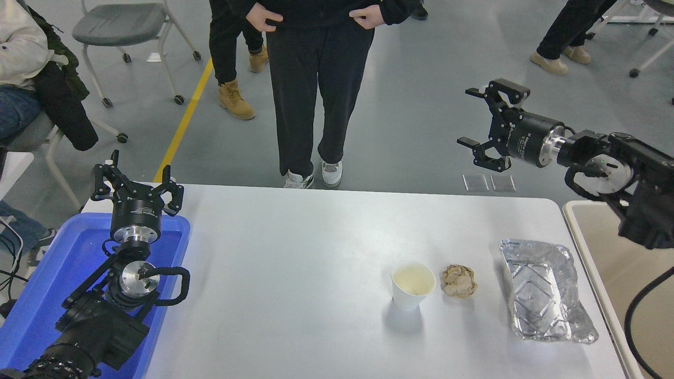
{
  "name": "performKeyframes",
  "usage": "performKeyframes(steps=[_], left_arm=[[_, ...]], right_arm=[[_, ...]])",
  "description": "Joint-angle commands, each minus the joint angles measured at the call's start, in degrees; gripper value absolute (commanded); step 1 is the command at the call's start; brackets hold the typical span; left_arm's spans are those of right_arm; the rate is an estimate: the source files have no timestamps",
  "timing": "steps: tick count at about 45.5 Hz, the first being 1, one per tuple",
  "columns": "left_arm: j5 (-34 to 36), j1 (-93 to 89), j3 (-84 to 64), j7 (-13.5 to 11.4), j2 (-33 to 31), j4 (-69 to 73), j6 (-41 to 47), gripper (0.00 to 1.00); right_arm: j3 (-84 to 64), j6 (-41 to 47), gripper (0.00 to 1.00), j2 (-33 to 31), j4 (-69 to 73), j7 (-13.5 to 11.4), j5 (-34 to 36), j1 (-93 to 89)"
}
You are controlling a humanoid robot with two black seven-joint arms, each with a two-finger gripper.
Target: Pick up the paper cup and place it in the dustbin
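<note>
The paper cup (413,285) stands upright on the white table (295,263), right of centre, white outside and cream inside. The dustbin (584,237), a beige tub, shows only as a rim and inner wall at the right edge, beside the table. My right gripper (468,117) is open and empty, raised high beyond the table's far right corner, well above and behind the cup. My left gripper (137,179) is open and parked at the lower left, over the blue tray.
A crumpled brown paper ball (459,281) lies just right of the cup. A crinkled silver foil tray (542,297) lies near the right edge. A blue plastic tray (52,295) sits at the left. A person (310,89) stands at the far side.
</note>
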Motion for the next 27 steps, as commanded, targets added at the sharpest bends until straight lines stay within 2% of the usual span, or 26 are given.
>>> performKeyframes(steps=[1, 12, 18, 27], left_arm=[[0.0, 0.0, 0.0, 0.0, 0.0, 0.0, 0.0, 0.99], [0.0, 0.0, 0.0, 0.0, 0.0, 0.0, 0.0, 0.99], [0.0, 0.0, 0.0, 0.0, 0.0, -0.1, 0.0, 0.99], [0.0, 0.0, 0.0, 0.0, 0.0, 0.0, 0.0, 0.99]], right_arm=[[-14.5, -3.3, 1.0, -9.4, 14.4, 0.0, -6.8, 11.4], [-44.0, -3.1, 1.0, -16.0, 28.6, 0.2, -7.1, 34.1], [-55.6, -3.1, 1.0, -15.7, 36.0, 0.2, -8.2, 44.6], [-65.3, -2.8, 1.0, -13.3, 42.7, 0.2, -10.9, 54.9]])
